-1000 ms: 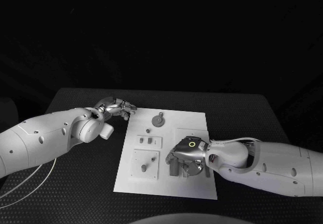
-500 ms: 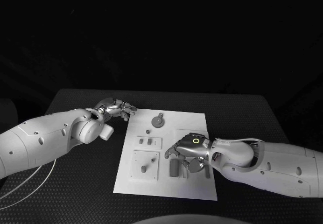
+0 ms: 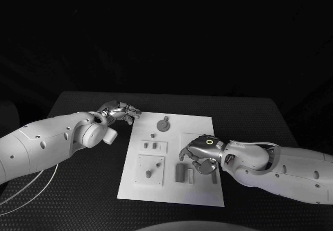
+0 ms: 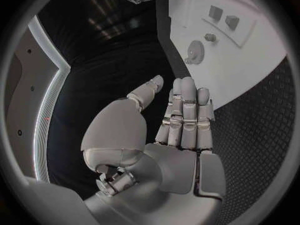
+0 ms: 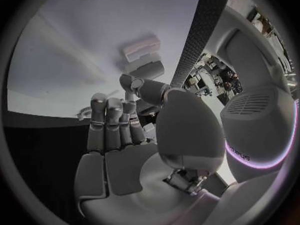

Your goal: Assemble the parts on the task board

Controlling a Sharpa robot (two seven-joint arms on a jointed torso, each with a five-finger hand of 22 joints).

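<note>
I see the task board [image 3: 201,122] lying in the middle of the desk [image 3: 257,115], with a gear-shaped part [image 3: 163,125] on its far half and smaller parts [image 3: 151,145] set in a row nearer me, left of centre. My left robot hand [image 3: 119,111] sits just off the board's far left corner, over the desk. My right robot hand [image 3: 199,155] is over the board's near right portion, beside an upright block part [image 3: 180,173].

A black bench [image 3: 263,120] with a fine textured surface spans the head view, its far edge meeting a dark background. The same dimpled black surface [image 4: 250,130] shows in the left wrist view. Thin white cables [image 3: 28,185] loop across the bench's near left corner.
</note>
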